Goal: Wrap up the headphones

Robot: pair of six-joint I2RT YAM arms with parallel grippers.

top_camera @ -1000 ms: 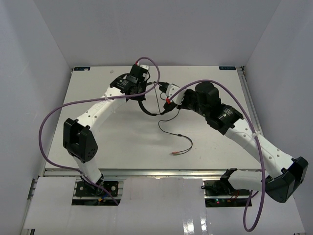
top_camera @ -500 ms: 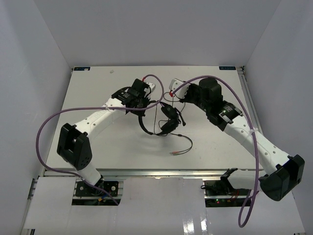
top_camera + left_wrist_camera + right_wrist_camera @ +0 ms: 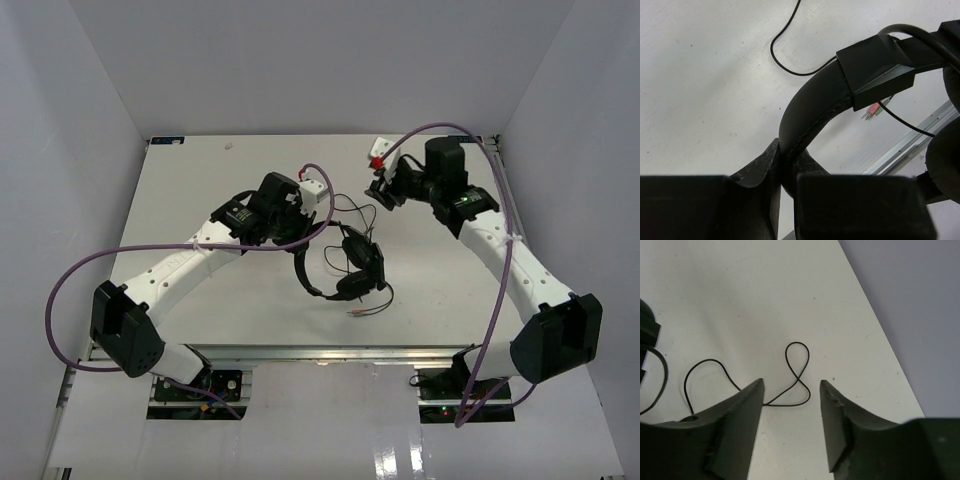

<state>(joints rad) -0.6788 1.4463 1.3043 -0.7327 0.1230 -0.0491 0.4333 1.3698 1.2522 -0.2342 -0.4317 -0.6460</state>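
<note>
White matte table (image 3: pixel 190 180), pale grey walls (image 3: pixel 60 150); small black over-ear headphones (image 3: pixel 358 268) sit near the table's middle.
The left gripper (image 3: pixel 786 172) is clenched on the thin curved headband (image 3: pixel 810 100), which runs lengthwise toward the table's near edge, padded earcups (image 3: pixel 365 255) on its right. The thin black cord (image 3: pixel 797 371) loops toward the table's far edge beneath the right gripper (image 3: pixel 791 385), whose jaws are spread and hold nothing.

The headphones (image 3: pixel 362 263) are black, their plugs (image 3: pixel 871 111) reddish, the table (image 3: pixel 200 180) white.
</note>
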